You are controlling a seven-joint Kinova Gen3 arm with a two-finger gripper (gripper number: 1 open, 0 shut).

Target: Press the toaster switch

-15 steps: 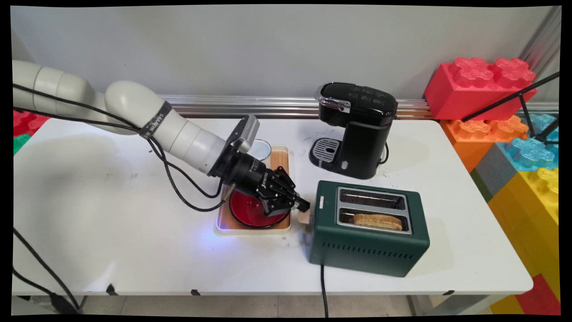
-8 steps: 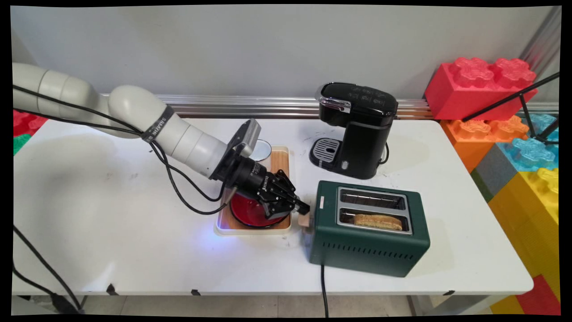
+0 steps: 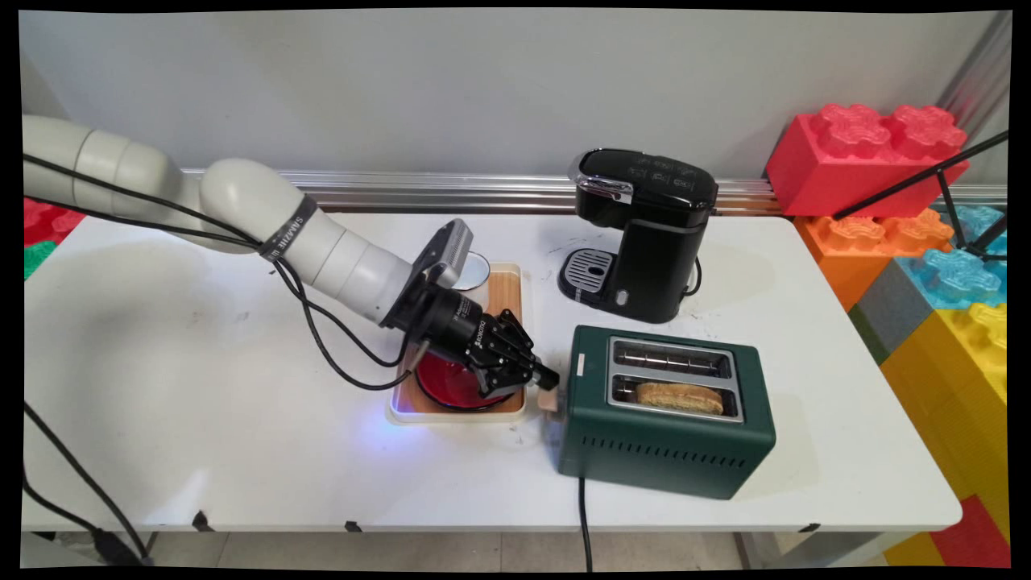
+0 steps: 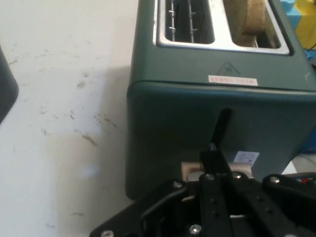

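Right now the gripper, fingers pinched together, presses on the green toaster's wooden lever at its left end; it could slip off, bread slice sitting in the near slot.

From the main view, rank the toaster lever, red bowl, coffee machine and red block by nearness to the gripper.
1. Toaster lever, right at the gripper tips.
2. Red bowl, under the hand.
3. Coffee machine, behind the toaster.
4. Red block, far right corner.
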